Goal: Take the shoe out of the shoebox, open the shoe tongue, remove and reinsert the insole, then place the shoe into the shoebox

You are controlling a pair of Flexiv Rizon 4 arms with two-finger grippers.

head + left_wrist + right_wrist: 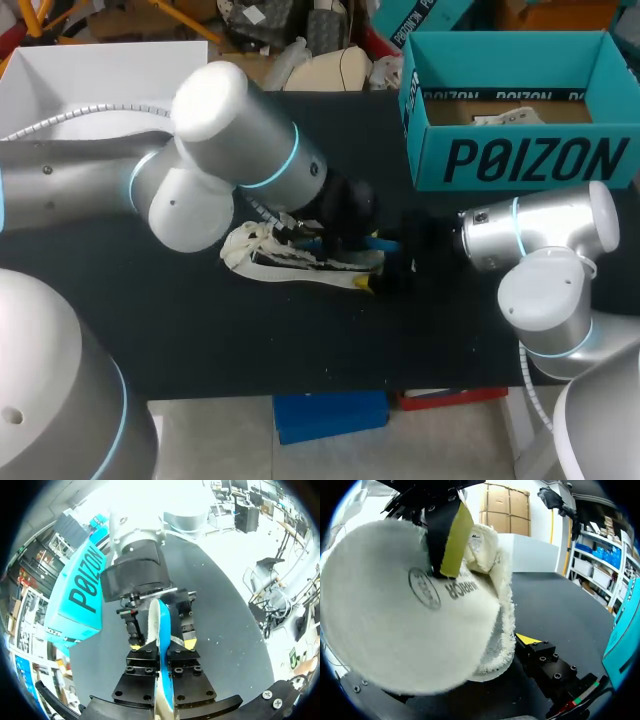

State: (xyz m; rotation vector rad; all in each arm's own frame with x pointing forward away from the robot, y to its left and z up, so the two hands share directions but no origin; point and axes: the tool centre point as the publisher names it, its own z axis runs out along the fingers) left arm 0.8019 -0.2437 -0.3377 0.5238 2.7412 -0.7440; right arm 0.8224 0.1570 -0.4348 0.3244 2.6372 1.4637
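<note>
The shoe lies mid-frame, long axis left to right on the desk, just beneath the left hand, which pinches the insole on edge; the right hand, fingers spread, straddles the insole's right end

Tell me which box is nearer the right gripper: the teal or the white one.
The teal cardboard shoebox, just behind the right gripper; the plain white box stands at the far left corner.
</note>
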